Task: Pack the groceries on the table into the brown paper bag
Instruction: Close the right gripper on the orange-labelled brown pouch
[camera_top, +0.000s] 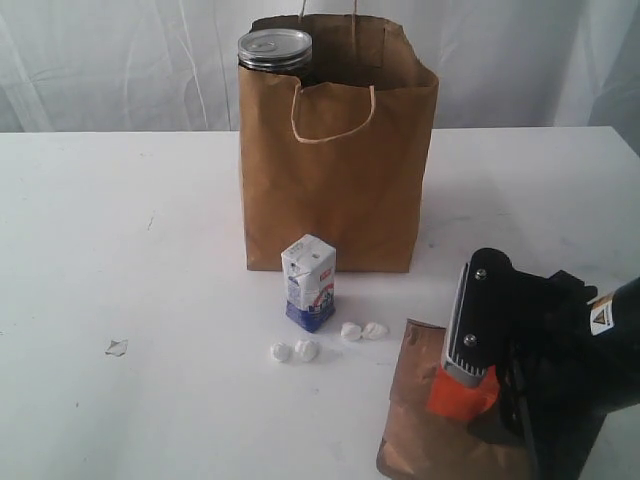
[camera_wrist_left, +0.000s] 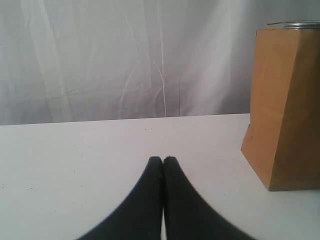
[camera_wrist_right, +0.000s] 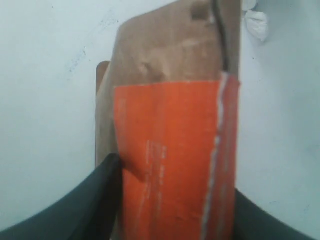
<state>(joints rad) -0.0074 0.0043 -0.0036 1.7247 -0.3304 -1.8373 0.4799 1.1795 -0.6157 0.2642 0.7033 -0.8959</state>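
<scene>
Nearest item: the orange-labelled brown pouch (camera_top: 413, 385) stands upright at the near right edge of the worktop (camera_top: 150, 300). The right arm is bent down over it. The right fingers (camera_wrist_right: 97, 200) stand part-closed, one on each long edge of the pouch. In the close view both appear to press the paper, though how firm the hold is cannot be confirmed. Judgement: taking the pouch across its narrow width suits a lift that would let it hang upright for lowering into the bag.

Middle ground: four small white lumps (camera_top: 306, 350) lie loose in two pairs, well clear of the arm. Just behind them the small white-blue carton (camera_top: 309, 282) stands upright. It is close in front of the bag and neither arm touches it.

Far: the brown paper bag (camera_top: 340, 180) stands upright and open-mouthed. The dark silver-topped can (camera_top: 275, 48) is already inside at the left corner, its top level with the rim. This leaves the right part of the mouth free.

The left fingers (camera_wrist_left: 150, 200) are pressed together and hold nothing. They sit well above bare worktop beside the bag, out of the working path
</scene>
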